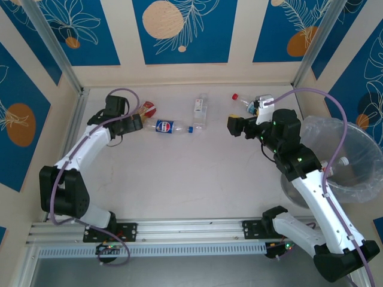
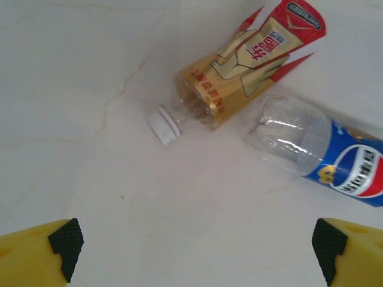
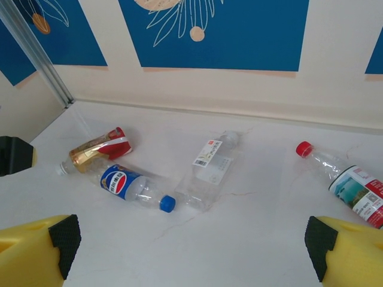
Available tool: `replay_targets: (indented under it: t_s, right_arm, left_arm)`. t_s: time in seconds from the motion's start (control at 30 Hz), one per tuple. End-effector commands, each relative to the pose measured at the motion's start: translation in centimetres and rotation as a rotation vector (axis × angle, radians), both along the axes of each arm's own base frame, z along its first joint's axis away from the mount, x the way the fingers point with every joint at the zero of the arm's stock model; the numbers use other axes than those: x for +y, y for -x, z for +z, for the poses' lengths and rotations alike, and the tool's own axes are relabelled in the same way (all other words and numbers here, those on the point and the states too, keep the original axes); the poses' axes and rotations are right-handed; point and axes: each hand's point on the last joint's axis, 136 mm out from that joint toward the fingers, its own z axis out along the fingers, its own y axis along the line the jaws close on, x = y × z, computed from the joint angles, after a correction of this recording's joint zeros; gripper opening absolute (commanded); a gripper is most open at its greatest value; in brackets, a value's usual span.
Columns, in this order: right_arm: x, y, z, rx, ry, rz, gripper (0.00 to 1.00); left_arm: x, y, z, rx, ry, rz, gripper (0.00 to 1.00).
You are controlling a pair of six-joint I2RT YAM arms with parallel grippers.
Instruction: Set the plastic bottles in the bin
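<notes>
Pale marbled tabletop [image 1: 191,179] boxed in by cream walls [image 1: 239,72] with blue flower panels is what I see from above. At upper left my left pincer [image 1: 137,123] sits with its fingers spread wide and nothing between them. On its wrist camera the yellow fingertips [image 2: 60,245] stand at the two bottom corners. Just beyond them a gold bottle [image 2: 239,72] with a red label and white cap lies on its side. A blue-label bottle [image 2: 323,152] lies just beside it at the right edge. From above, the two lie near the back wall, and I cannot tell whether they touch. Right of them, upper centre, a clear bottle [image 1: 200,111] with a white label lies right by the blue-label bottle's cap. Further right lies a red-capped bottle [image 1: 242,103], partly hidden by my right arm. My right pincer [image 1: 232,127] is spread wide too, gripping nothing. At far right stands the bin [image 1: 365,179], lined with a crinkly bag, well apart from these four bottles.
</notes>
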Motion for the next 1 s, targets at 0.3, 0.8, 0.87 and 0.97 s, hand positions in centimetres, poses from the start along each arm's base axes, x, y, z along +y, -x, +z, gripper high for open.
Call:
replay_targets:
  t_s: [0.3, 0.8, 0.87, 0.97]
  right_arm:
    - [-1.5, 0.2, 1.0, -0.092, 0.039, -0.006, 1.0]
    - [-3.3, 1.4, 1.0, -0.091, 0.069, -0.059, 1.0]
    - [-3.3, 1.5, 1.1, -0.091, 0.071, -0.059, 1.0]
    - [-3.5, 1.5, 1.0, -0.091, 0.078, -0.065, 1.0]
  left_arm:
    - [1.8, -3.3, -4.7, 0.105, -0.264, -0.471, 1.0]
    - [2.6, -6.3, -11.1, 0.228, -0.356, -0.681, 0.81]
    - [2.8, -6.5, -11.6, 0.24, -0.357, -0.682, 0.79]
    - [2.8, -6.9, -12.1, 0.254, -0.354, -0.689, 0.76]
